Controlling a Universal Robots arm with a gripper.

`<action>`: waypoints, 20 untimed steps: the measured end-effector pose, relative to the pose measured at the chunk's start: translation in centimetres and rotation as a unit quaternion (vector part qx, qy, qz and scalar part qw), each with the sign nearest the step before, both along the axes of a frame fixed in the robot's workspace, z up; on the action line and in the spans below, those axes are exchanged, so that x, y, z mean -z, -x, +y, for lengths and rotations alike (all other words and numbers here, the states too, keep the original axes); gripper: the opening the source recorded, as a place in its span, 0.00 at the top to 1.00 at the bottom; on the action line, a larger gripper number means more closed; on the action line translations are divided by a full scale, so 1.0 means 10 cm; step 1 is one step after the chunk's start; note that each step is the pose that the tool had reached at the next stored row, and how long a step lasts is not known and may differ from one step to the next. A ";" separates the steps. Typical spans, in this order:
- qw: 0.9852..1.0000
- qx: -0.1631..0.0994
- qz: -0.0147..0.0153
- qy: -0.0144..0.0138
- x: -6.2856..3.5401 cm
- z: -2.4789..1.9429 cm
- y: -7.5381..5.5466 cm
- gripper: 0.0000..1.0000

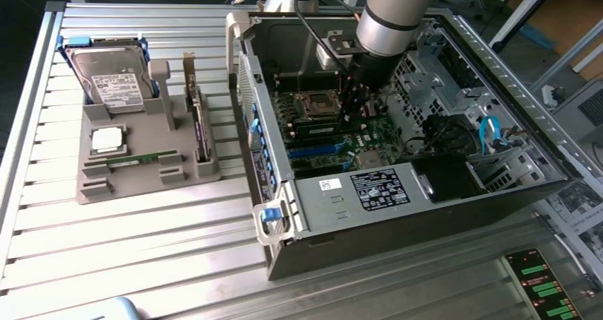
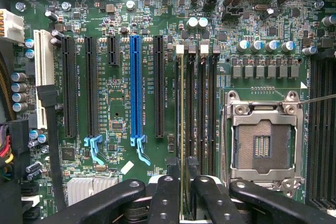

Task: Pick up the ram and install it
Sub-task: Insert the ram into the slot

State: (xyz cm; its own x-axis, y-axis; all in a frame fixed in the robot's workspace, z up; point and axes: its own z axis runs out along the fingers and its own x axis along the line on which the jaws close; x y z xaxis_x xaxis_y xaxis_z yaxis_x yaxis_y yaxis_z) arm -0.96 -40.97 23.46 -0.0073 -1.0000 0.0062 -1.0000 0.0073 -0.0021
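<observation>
Arm: the grey-and-silver robot arm (image 1: 391,16) reaches down into the open black computer case (image 1: 377,242), which lies on its side on the ribbed metal tabletop (image 1: 141,263).
Ram: the ram, a long thin green circuit-board stick (image 2: 181,119), stands on edge in a black memory slot on the green motherboard (image 2: 118,103). From the wrist it shows as just a thin line.
Which slot: of the four parallel memory slots, it is in the one farthest from the square silver processor socket (image 2: 262,145) and nearest the long black expansion slot (image 2: 159,85).
Pincer: the black pincer (image 2: 185,182) straddles one end of the ram, with a finger (image 2: 167,198) on each side. The fingers look a little parted, with a dark gap beside the stick, so I judge it has no real hold.
Direction: the ram lies straight below the pincer, between its fingers, not off to either side.
Long axis: it runs along the slot, parallel to the blue expansion slot (image 2: 135,85), and crosswise to the line on which the fingers close.
Seating: I cannot tell whether the stick is pressed fully home, or whether the white latch (image 2: 180,49) at the far end has snapped in.
</observation>
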 end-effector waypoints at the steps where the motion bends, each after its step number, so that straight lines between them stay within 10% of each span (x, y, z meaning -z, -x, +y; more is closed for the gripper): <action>1: 1.000 0.000 0.000 0.000 0.000 0.000 0.00 0.81; 20: 1.000 0.000 0.000 0.000 -0.222 0.000 0.00 0.81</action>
